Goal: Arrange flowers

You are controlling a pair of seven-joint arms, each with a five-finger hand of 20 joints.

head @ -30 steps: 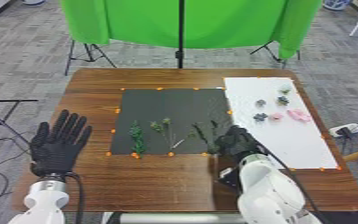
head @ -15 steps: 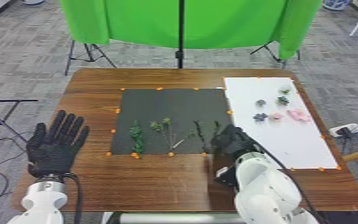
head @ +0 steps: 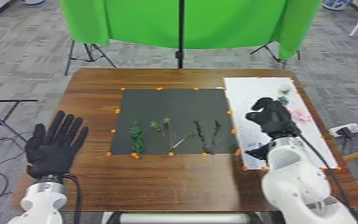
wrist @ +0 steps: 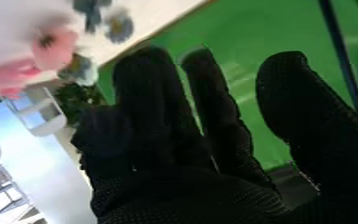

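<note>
Head view, black sheet (head: 149, 102) mid-frame on the brown tabletop (head: 184, 182): cut greenery laid lengthwise, roughly parallel. Leftmost, a leafy stem (head: 136, 137), dense, deep green. Next, branching sprigs (head: 167, 132), yellow-green tufts at the tips, pale thin stalks crossing low down. Then two slim dark green stems (head: 202, 136), narrow-leaved, slightly bent.

White sheet (head: 242, 90), right of frame: flower heads. A pale greenish bloom (head: 285, 90) toward its far end, a darker blue-green one just below, a soft pink flower (head: 301, 116) near the right edge. In the right wrist view the pink petals look broad and ruffled round a dark centre; grey-blue flowers (wrist: 119, 26) nearby, small and layered.

Right hand (head: 273, 120) over the white sheet, just beside the pink. Its fingers (wrist: 215, 100) partly curled, thumb a little apart; grasp empty. Left hand (head: 51, 152), left of frame: fingers straight and spread, empty.
</note>
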